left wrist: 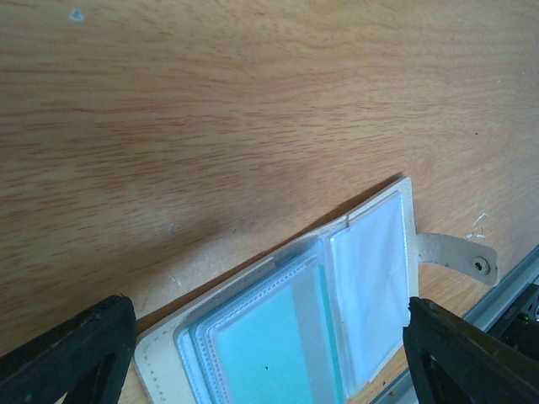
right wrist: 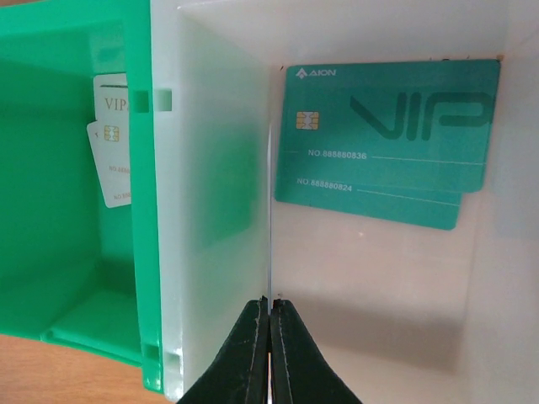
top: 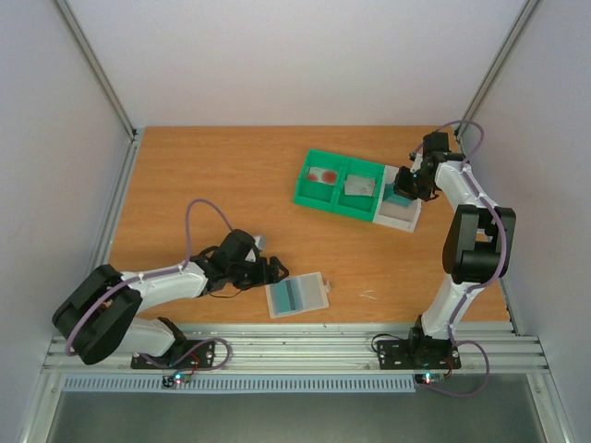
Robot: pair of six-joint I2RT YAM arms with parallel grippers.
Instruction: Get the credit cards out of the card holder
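Observation:
The card holder point(top: 297, 295) lies open near the table's front edge, a teal card point(left wrist: 269, 353) showing through its clear sleeves, its tab point(left wrist: 459, 257) pointing right. My left gripper point(top: 272, 270) is open, with its fingers point(left wrist: 76, 353) spread either side of the holder point(left wrist: 362, 278). My right gripper point(top: 404, 189) is shut on a thin card point(right wrist: 270, 210) seen edge-on, held over the white tray point(top: 399, 214). Two teal VIP cards point(right wrist: 387, 118) lie in that tray point(right wrist: 379, 337).
A green two-compartment bin point(top: 342, 185) stands left of the white tray, with a red-marked card point(top: 323, 175) and a greyish card point(top: 360, 187) in it. In the right wrist view the bin point(right wrist: 67, 252) holds pale VIP cards point(right wrist: 114, 143). Enclosure walls surround the table.

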